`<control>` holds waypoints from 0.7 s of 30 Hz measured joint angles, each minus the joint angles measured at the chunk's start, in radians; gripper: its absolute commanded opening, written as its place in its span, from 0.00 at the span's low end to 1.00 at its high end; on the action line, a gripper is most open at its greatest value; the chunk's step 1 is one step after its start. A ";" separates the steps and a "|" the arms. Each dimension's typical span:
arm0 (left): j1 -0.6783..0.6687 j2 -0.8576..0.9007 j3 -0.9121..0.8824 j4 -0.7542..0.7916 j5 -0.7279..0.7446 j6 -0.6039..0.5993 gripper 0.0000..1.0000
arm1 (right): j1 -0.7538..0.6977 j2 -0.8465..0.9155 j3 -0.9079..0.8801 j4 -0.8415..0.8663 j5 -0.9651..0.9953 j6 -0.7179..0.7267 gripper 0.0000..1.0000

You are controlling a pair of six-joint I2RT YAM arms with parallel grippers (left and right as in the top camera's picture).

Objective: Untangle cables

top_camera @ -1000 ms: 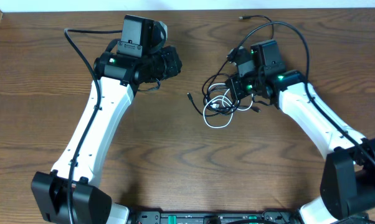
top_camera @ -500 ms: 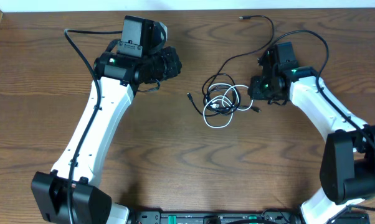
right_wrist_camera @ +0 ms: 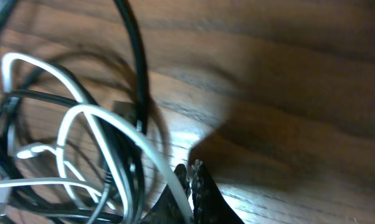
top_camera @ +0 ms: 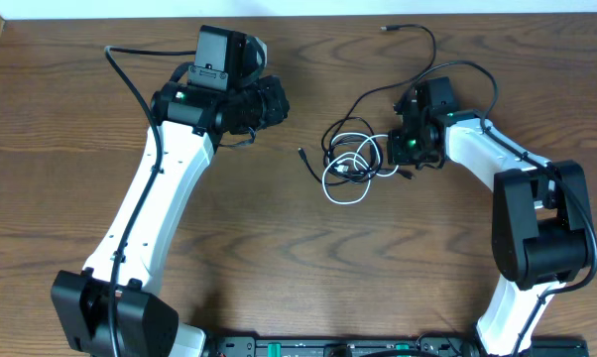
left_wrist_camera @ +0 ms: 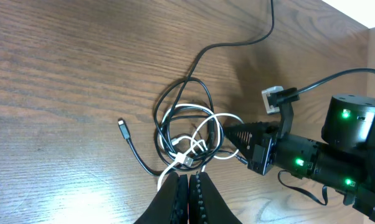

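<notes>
The white cable (right_wrist_camera: 88, 107) and the black cable (right_wrist_camera: 136, 50) lie looped through each other in one small tangle on the wooden table (top_camera: 279, 258), a little right of its middle in the overhead view. From the tangle, a long free run of black cable curves away toward 1 o'clock and ends in a small plug near the far edge. A shorter black end with a plug sticks out at 9 o'clock. The right gripper (right_wrist_camera: 192, 177) sits at 3 o'clock of the tangle, low over the wood, with its tip pointing into the loops. Its jaws are pressed together, and a white strand runs right across the tip, but I cannot tell whether that strand is pinched. The left gripper (left_wrist_camera: 189, 186) is at 10 o'clock of the tangle, well apart from it. Its jaws are together too and nothing is in them.
</notes>
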 measured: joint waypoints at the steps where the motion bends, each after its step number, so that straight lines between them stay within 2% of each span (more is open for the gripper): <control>1: 0.000 0.000 0.000 0.000 0.000 0.000 0.08 | -0.001 -0.001 0.000 0.008 -0.008 0.000 0.01; 8: -0.007 0.000 0.000 0.000 0.000 0.000 0.08 | -0.028 -0.096 0.001 -0.029 -0.058 -0.044 0.01; 18: -0.073 0.000 0.000 0.001 -0.056 0.000 0.08 | -0.044 -0.529 0.100 -0.016 -0.202 -0.051 0.01; 21: -0.079 0.000 0.000 0.001 -0.063 0.000 0.08 | -0.045 -0.611 0.112 -0.016 -0.217 -0.037 0.01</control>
